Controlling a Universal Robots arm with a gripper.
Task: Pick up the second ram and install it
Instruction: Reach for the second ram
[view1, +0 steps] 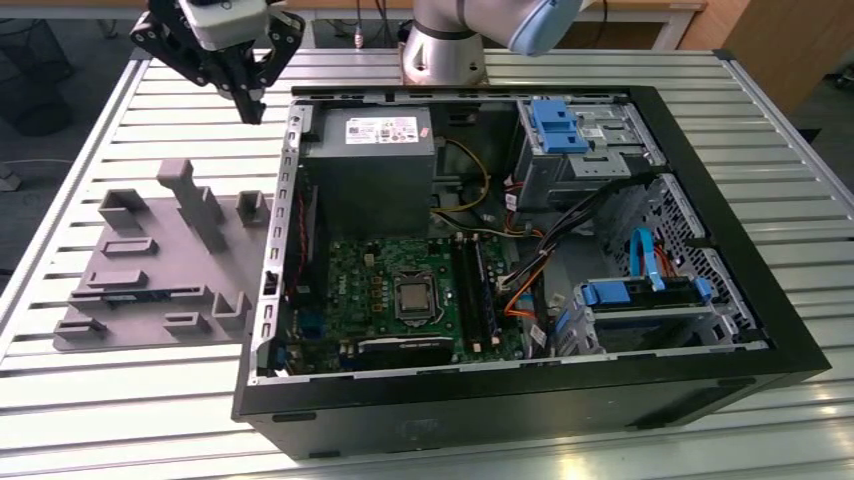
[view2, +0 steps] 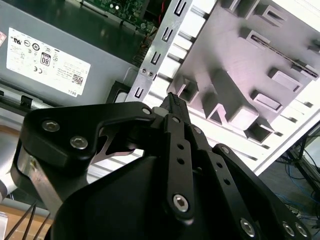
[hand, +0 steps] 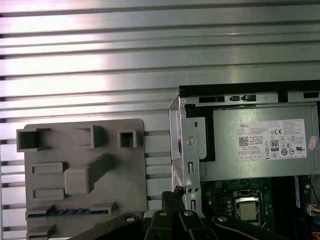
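Hanging over the slatted metal table (view1: 134, 400), the gripper (view1: 250, 108) is seen with its two black fingers brought together to a single tip, and nothing is held between them. It is placed just outside the open computer case (view1: 534, 405), beside the corner where the grey power supply (view1: 367, 170) is mounted.

The second ram (hand: 65, 212) is found well apart from the gripper. It is stood on its long edge in a narrow slot of the grey holder (view1: 147, 230), which is laid flat on the table below and ahead of the gripper. The slot with the ram is among those farthest from the gripper. In the first wrist view the strip's thin blue-green upper edge is shown.

In the second wrist view the closed fingertips (view2: 172, 102) are pointed between the case's perforated metal rim (view2: 160, 45) and the holder's raised blocks.

Beyond the power supply, farther from the gripper, the green motherboard (view1: 360, 275) is laid on the case floor. The long black memory slots (view1: 474, 290) are set beside its processor socket (view1: 414, 297).
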